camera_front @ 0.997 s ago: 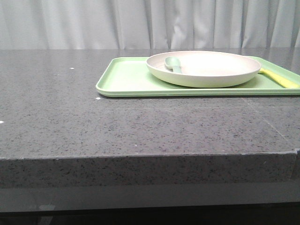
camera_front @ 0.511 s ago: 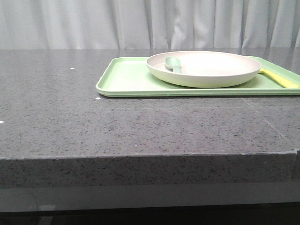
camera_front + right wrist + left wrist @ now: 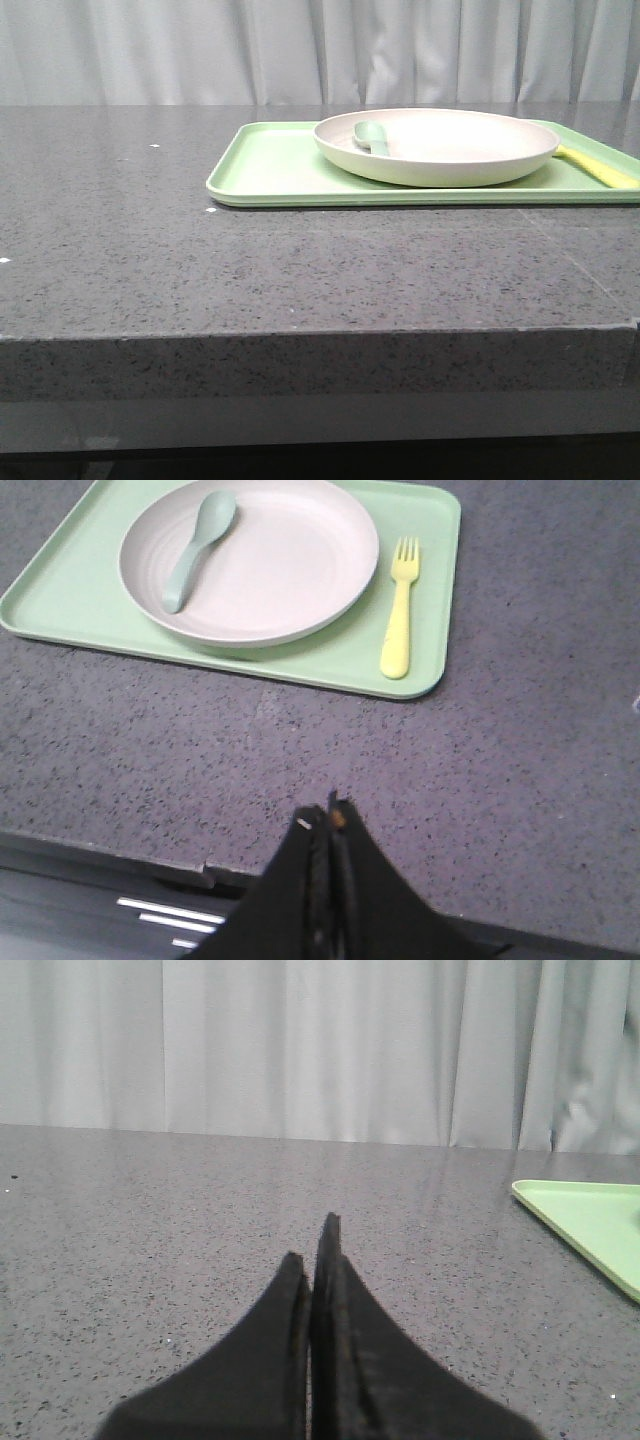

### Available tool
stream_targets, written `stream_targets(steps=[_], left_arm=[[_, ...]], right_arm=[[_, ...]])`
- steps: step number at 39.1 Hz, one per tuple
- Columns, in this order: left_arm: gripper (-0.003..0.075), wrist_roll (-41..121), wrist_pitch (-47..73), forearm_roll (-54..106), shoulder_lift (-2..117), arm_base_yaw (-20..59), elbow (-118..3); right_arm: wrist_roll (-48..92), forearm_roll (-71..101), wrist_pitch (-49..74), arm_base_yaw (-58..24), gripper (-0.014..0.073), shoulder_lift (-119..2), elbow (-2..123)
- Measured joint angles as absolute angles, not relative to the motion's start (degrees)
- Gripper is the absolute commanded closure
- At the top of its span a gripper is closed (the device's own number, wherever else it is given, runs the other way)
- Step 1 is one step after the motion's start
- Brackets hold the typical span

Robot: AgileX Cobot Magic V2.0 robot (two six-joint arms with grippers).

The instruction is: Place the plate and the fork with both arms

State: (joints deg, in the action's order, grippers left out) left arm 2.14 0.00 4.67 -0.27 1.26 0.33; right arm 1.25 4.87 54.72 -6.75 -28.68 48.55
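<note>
The cream-white plate (image 3: 440, 146) rests on a light-green tray (image 3: 270, 170) at the back right of the grey table; it also shows in the right wrist view (image 3: 270, 570). The yellow fork (image 3: 399, 610) lies flat on the tray just right of the plate, tines pointing away from me; in the front view only its handle (image 3: 598, 167) shows. My right gripper (image 3: 326, 815) is shut and empty, above the table's front edge, well short of the tray. My left gripper (image 3: 316, 1245) is shut and empty over bare table, left of the tray's corner (image 3: 590, 1222).
A pale grey-green spoon (image 3: 195, 545) lies in the plate, also seen in the front view (image 3: 370, 136). White curtains (image 3: 300, 50) hang behind the table. The table's front edge (image 3: 320, 335) drops off near the right gripper.
</note>
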Motion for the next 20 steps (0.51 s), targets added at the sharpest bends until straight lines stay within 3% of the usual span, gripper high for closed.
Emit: stream_targets(steps=[20], left_arm=[[0.0739,2.14,0.00,4.67,-0.27,1.26,0.33]], right_arm=[[1.25,3.93,13.93,-0.24,0.0663,-3.46,6.72]])
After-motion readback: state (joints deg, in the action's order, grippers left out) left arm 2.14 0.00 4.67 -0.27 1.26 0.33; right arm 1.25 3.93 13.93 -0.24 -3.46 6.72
